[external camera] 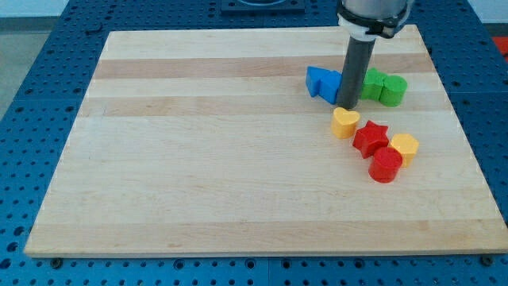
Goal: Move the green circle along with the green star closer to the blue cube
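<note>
The green circle (393, 89) stands at the view's upper right, touching the green star (372, 83) on its left. A blue triangular block sits further left, with the blue cube (332, 88) against its right side. My rod comes down between the blue blocks and the green star. My tip (346, 106) rests on the board just right of the blue cube and below-left of the green star, partly hiding the star.
A yellow heart (344, 123) lies just below my tip. A red star (370, 137), a yellow block (405, 147) and a red cylinder (386, 165) cluster below-right. The wooden board (198, 159) has its right edge near the green circle.
</note>
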Controlling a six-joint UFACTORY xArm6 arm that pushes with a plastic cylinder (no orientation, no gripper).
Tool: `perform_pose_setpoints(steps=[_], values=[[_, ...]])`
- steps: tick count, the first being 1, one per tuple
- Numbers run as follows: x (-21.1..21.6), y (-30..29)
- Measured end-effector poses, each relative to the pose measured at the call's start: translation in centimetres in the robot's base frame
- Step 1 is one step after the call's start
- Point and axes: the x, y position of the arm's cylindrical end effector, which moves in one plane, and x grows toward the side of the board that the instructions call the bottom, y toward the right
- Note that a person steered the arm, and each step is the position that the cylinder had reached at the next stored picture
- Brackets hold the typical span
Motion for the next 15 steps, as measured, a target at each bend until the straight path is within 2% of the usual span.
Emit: perform_pose_setpoints(steps=[2, 3, 8, 10, 11, 13, 15], values=[[2.1, 1.3], [2.5, 3.8], [-0.5, 5.9], [1.6, 10.2], [0.2, 12.0], [-2.5, 11.6], [-2.6, 9.3]])
